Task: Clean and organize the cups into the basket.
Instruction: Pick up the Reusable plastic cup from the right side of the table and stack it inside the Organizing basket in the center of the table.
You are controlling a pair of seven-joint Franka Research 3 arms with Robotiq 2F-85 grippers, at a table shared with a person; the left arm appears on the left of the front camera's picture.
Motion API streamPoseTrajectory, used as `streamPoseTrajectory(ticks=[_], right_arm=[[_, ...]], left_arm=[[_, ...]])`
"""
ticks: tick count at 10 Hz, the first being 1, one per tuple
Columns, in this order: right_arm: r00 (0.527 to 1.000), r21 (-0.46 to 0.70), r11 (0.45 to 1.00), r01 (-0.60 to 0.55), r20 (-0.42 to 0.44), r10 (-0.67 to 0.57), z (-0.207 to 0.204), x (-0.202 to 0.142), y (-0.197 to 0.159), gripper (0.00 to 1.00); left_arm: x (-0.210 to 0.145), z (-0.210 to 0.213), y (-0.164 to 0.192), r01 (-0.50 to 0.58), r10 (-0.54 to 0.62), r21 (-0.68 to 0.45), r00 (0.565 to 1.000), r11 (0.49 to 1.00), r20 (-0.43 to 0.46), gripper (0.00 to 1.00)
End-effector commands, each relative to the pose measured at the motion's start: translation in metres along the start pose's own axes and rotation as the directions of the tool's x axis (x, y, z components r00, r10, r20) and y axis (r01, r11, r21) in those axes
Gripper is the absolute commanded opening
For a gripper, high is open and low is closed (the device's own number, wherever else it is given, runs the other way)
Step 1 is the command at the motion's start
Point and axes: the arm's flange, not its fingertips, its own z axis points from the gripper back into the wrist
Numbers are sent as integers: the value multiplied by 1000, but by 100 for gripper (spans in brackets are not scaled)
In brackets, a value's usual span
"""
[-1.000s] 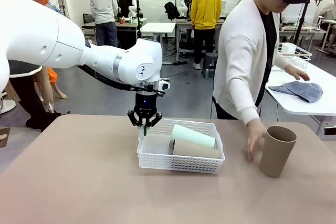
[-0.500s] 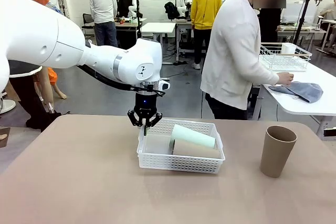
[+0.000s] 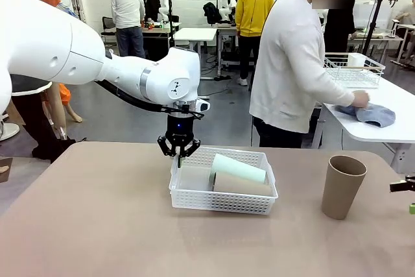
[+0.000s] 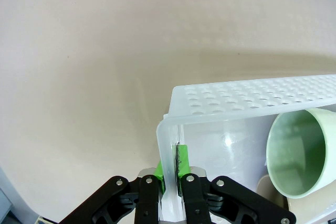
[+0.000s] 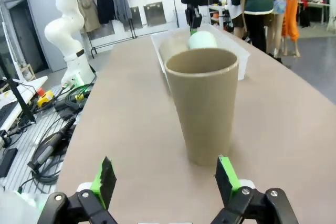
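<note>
- The basket [image 3: 224,200] sits near the middle of the bench [image 3: 91,225], long side facing the robot.
- Two cups lie on their sides in its right half. The mint green cup [image 3: 238,167] is at the far side, and the lying tan cup [image 3: 241,185] is against it on the near side.
- In the left wrist view, the mint green cup [image 4: 296,153] shows its open mouth inside the basket's perforated wall [image 4: 252,93].
- The left gripper [image 3: 178,154] comes down at the basket's far left corner. Its fingers pinch the thin wall there, with one green pad inside and one outside [image 4: 172,163].
- The upright tan cup [image 3: 343,187] stands mouth up on the bench, well to the right of the basket.
- The right gripper [image 3: 405,186] is low at the bench's right edge. Its fingers are spread wide [image 5: 167,174], and the upright tan cup [image 5: 202,103] stands just ahead of them, untouched.
- Beyond the bench, a person [image 3: 292,63] is turned toward a side table [image 3: 389,131], one hand on a blue-grey cloth [image 3: 376,115]. A white wire basket [image 3: 353,71] stands behind the cloth.
</note>
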Motion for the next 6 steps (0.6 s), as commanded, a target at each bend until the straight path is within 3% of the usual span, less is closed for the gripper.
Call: streamPoseTrajectory(ticks=[1, 4, 6], right_arm=[[1000, 27, 1000, 3, -27, -2, -3, -11, -13, 100], [999, -4, 1000, 16, -48, -17, -12, -22, -27, 100], [998, -42, 998, -54, -47, 52, -23, -20, -41, 100]], left_arm=[[0, 1, 1, -1, 1, -1, 1000, 1000, 2, 3], [0, 1, 1, -1, 1, -1, 1000, 1000, 2, 3], [0, 1, 1, -1, 1, -1, 1000, 1000, 2, 3]])
